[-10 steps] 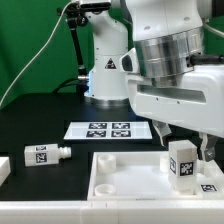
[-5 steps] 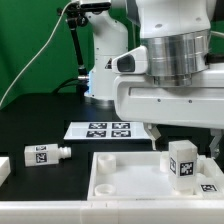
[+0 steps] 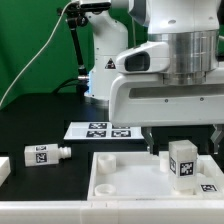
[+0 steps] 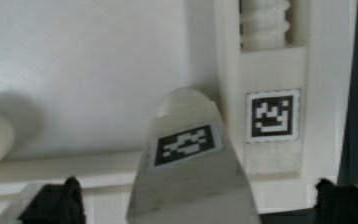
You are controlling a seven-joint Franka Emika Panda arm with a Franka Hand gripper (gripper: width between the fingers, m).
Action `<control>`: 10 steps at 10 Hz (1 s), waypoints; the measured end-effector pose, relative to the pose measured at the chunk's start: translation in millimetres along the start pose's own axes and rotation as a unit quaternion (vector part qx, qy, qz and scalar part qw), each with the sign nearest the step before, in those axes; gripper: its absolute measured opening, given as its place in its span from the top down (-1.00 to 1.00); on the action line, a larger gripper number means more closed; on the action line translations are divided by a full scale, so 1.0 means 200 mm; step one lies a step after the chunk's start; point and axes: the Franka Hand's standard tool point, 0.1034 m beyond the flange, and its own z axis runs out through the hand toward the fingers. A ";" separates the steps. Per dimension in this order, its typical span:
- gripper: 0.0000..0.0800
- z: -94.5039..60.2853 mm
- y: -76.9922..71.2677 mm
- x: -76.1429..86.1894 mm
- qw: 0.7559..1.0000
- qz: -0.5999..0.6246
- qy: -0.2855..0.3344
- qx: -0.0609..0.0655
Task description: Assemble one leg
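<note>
One leg (image 3: 183,162), a stubby white post with a square tag, stands upright on the big white tray-like panel (image 3: 120,178). My gripper (image 3: 184,148) is open, with one dark finger on each side of this leg and not touching it. In the wrist view the leg (image 4: 194,150) stands with room to spare between the two fingertips of the gripper (image 4: 194,198). A second leg (image 4: 270,105) with a tag and a threaded end lies just beyond it. Another leg (image 3: 40,155) lies on its side on the black table at the exterior view's left.
The marker board (image 3: 100,130) lies flat on the table behind the panel. A small white part (image 3: 3,168) shows at the exterior view's left edge. The robot base (image 3: 105,60) stands at the back, before a green curtain.
The hand has shifted towards the exterior view's left. Its fingers now stand on either side of the upright leg. The leg has not moved.
</note>
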 end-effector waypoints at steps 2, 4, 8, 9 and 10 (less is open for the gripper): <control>-0.35 0.00 0.01 0.00 0.999 -0.046 0.000 0.000; 0.03 0.00 0.01 0.00 0.999 -0.047 0.001 0.000; 0.29 0.00 0.01 0.00 0.999 -0.033 0.001 0.001; 0.29 0.00 0.01 0.00 1.000 -0.021 0.001 0.001; 0.29 0.01 0.00 0.00 0.999 0.042 0.002 0.006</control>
